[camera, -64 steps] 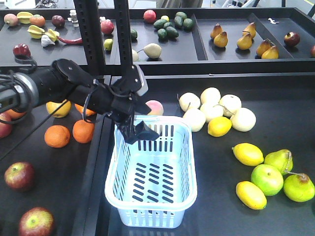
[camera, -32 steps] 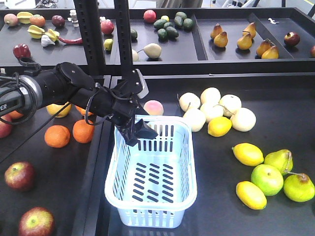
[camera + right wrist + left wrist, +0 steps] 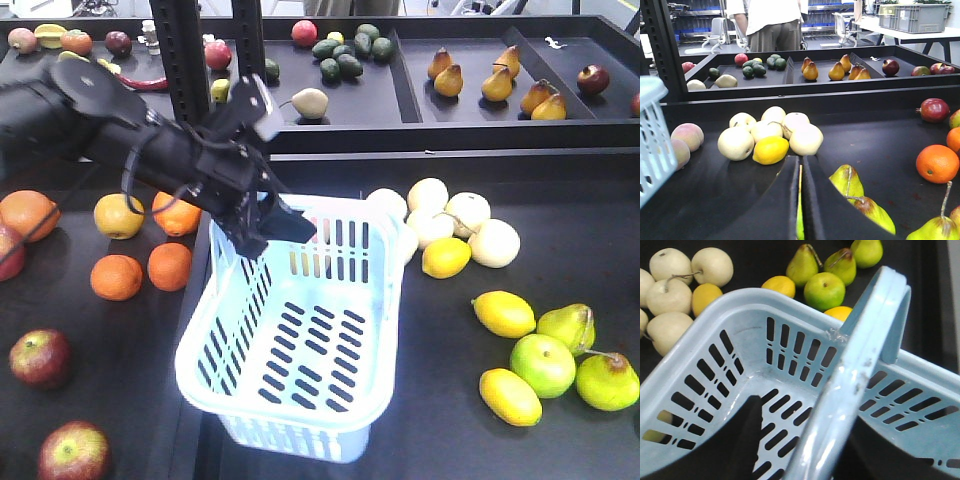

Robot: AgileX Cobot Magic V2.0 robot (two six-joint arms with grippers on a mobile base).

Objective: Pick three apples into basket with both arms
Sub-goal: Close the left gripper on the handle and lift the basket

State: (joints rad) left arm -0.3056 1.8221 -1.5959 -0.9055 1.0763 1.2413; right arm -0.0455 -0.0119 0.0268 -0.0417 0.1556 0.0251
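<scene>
We see two apples, one (image 3: 40, 357) and another (image 3: 73, 452), lying on the dark table (image 3: 560, 200) at the near left, close to each other and well apart from the basket (image 3: 300, 345). A third red fruit (image 3: 8, 252) is cut off by the left edge, and we cannot tell what it is.

The basket sits in the middle of the table, empty and tilted. Its far end is higher than its near end, and its open top leans toward the near side. The left gripper (image 3: 262, 232) is clamped on the basket's far left rim, where the black arm (image 3: 110, 130) reaches in from the left. In the left wrist view we see a dark finger (image 3: 737, 445) inside the basket wall and a thick pale blue band of the basket running just beside it.

The right gripper (image 3: 800, 165) hangs low over the table, to the right of the basket. Its jaws stand almost together, with only a thin yellow-green sliver showing between them and nothing held that we can make out.

Oranges (image 3: 116, 277) lie between the apples and the arm. Pale round fruits (image 3: 445, 215) cluster just beyond the basket's far right corner. Lemons (image 3: 503, 313) and a green apple (image 3: 543, 365) lie farther right.
</scene>
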